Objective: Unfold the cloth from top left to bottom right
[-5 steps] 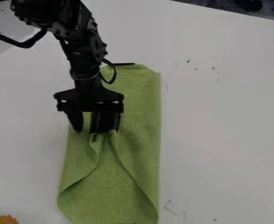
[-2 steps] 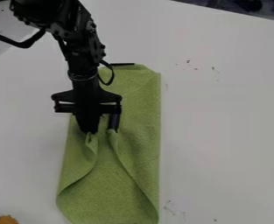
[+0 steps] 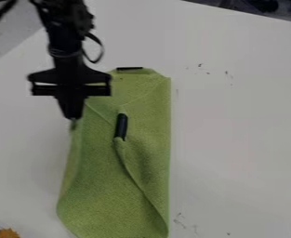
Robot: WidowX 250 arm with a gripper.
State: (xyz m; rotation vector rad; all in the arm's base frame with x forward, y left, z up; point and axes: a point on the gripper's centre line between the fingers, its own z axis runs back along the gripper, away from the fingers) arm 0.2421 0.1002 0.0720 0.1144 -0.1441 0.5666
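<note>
- Your gripper (image 3: 73, 117) has its two fingers together, clamped on the left edge of the green cloth (image 3: 132, 162).
- The cloth, it lies lengthwise on the white table (image 3: 234, 130).
- On it you see two black pieces (image 3: 121, 126).

The bottom edge cuts off the cloth (image 3: 110, 195)'s near end and part of the orange thing (image 3: 7, 233). The arm (image 3: 63, 32) runs out past the top edge, blurred, as is the hand (image 3: 72, 117). Specks on the bench (image 3: 234, 135) are too small to identify; dark things (image 3: 262, 5) at top right are cropped and unclear.
</note>
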